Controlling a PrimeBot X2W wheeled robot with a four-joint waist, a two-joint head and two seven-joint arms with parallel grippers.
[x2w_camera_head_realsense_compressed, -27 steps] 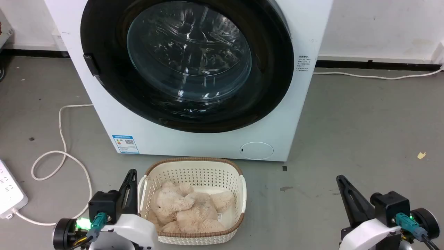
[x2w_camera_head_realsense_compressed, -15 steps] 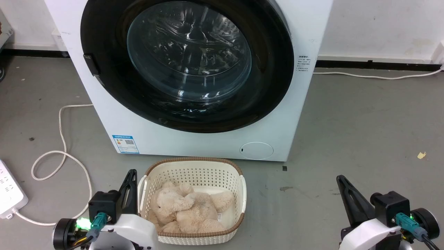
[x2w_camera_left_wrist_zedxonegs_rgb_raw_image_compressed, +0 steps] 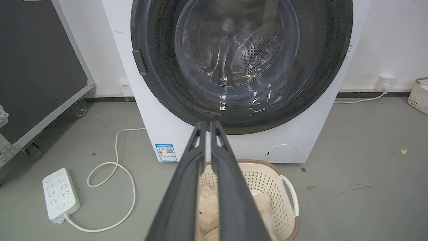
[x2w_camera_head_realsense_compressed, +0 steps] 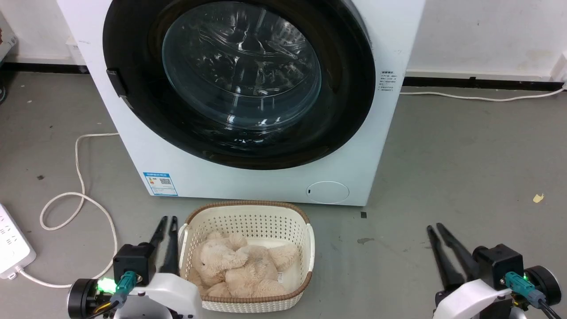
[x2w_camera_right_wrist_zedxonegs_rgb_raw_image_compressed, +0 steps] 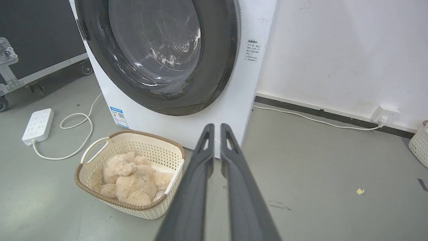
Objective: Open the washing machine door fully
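Observation:
The washing machine door [x2w_camera_head_realsense_compressed: 241,75] is a round glossy black ring around a clear glass bowl, lying flush against the white machine front [x2w_camera_head_realsense_compressed: 266,181]. A small black tab [x2w_camera_head_realsense_compressed: 116,83] sits on its left edge. The same door [x2w_camera_left_wrist_zedxonegs_rgb_raw_image_compressed: 240,60] faces the left wrist camera and shows at an angle [x2w_camera_right_wrist_zedxonegs_rgb_raw_image_compressed: 157,50] in the right wrist view. My left gripper [x2w_camera_head_realsense_compressed: 169,218] [x2w_camera_left_wrist_zedxonegs_rgb_raw_image_compressed: 208,122] hovers low beside the basket, fingers parted by a narrow gap, empty. My right gripper [x2w_camera_head_realsense_compressed: 433,226] [x2w_camera_right_wrist_zedxonegs_rgb_raw_image_compressed: 217,125] hangs over bare floor at the lower right, also slightly parted and empty. Both are well short of the door.
A cream basket [x2w_camera_head_realsense_compressed: 248,204] with a beige plush bear [x2w_camera_head_realsense_compressed: 239,266] stands on the floor right before the machine. A white power strip [x2w_camera_head_realsense_compressed: 11,239] and looped cable [x2w_camera_head_realsense_compressed: 79,195] lie at the left. A black wheeled case [x2w_camera_left_wrist_zedxonegs_rgb_raw_image_compressed: 36,67] stands further left.
Both grippers' fingers, pressed together before, now stand a little apart. The arms, basket and door have not moved.

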